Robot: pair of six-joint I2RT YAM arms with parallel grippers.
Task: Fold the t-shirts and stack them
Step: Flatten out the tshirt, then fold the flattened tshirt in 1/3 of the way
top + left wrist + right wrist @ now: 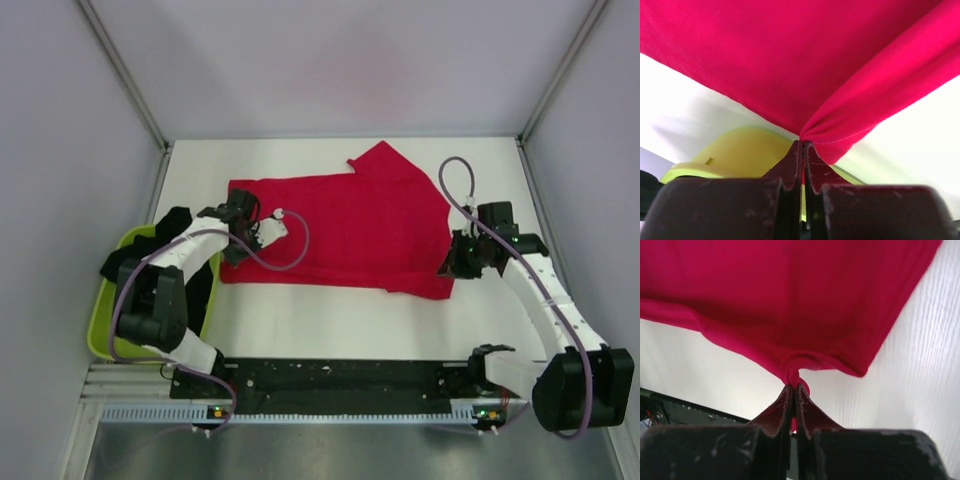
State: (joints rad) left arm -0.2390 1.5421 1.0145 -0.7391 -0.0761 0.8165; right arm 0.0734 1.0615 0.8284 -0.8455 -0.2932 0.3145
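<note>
Nearest you, on the left: a lime-green tub [97, 335] off the table's [330, 325] near-left corner, with black shirts [175, 222] heaped in it and spilling over its far rim. You cannot count them from here, and none looks folded. Next out, the left fingers [796, 152] are pressed fully together, with a bunched pinch of the red shirt [340, 225] caught between the tips. The hold is on the shirt's left edge, toward its near corner, and the tub shows just behind the cloth in your left wrist view. At about the same depth on the other side, the right fingers [788, 395] are likewise closed flat on a small gather of red hem, at the right edge close to the near corner. Between the two runs the near hem, left to right across the table. Beyond it lies the shirt body, spread mostly flat with its long axis crosswise, from one arm to the other. Nearly all of the cloth is on the far side of both sets of fingers. Farthest out, a sleeve [385, 160] points toward the back wall, right of centre. For your next move, each arm is nearest its own end and the cloth lies away from you. The fold would therefore likely go forward, carrying the near hem over the body toward the far edge. Keep both ends level, or the hem may skew.
</note>
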